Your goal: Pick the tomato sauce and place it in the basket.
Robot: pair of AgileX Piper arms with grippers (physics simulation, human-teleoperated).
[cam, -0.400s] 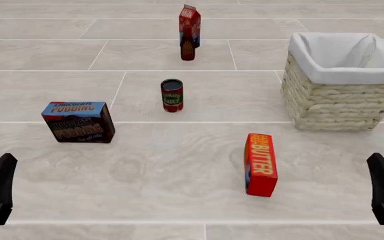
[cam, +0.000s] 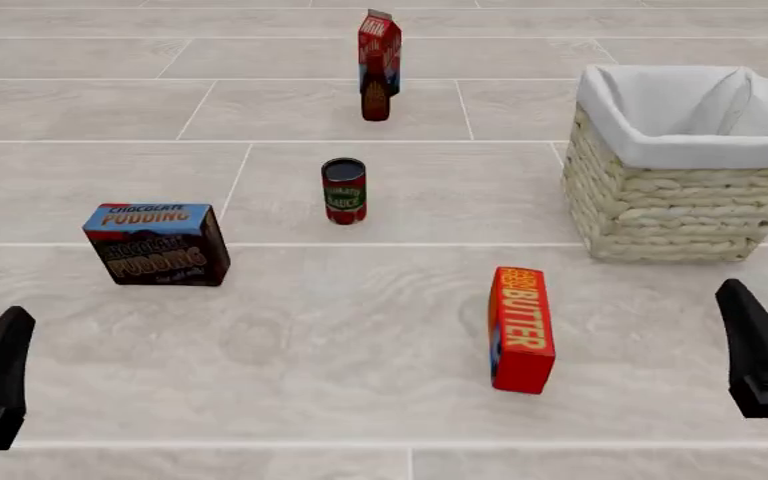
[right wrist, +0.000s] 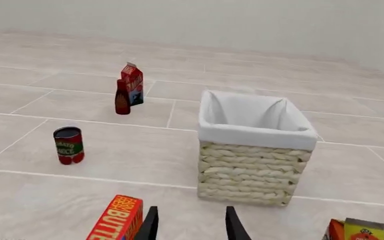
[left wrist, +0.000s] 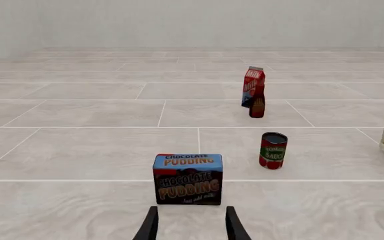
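Observation:
The tomato sauce (cam: 344, 190) is a small red can with a green band and dark top, standing upright mid-table; it also shows in the left wrist view (left wrist: 273, 150) and the right wrist view (right wrist: 68, 145). The basket (cam: 664, 215), pale wicker with a white lining, stands at the right, seen close in the right wrist view (right wrist: 245, 175). My left gripper (cam: 11, 340) is at the near left, open and empty (left wrist: 192, 210), far from the can. My right gripper (cam: 744, 310) is at the near right, open and empty (right wrist: 190, 211), short of the basket.
A chocolate pudding box (cam: 157, 243) stands just ahead of the left gripper. A red butter box (cam: 522, 327) stands between the can and the right gripper. A red milk carton (cam: 379, 45) and a brown bottle (cam: 376, 98) stand at the back. Another carton (right wrist: 352, 231) shows near the right gripper.

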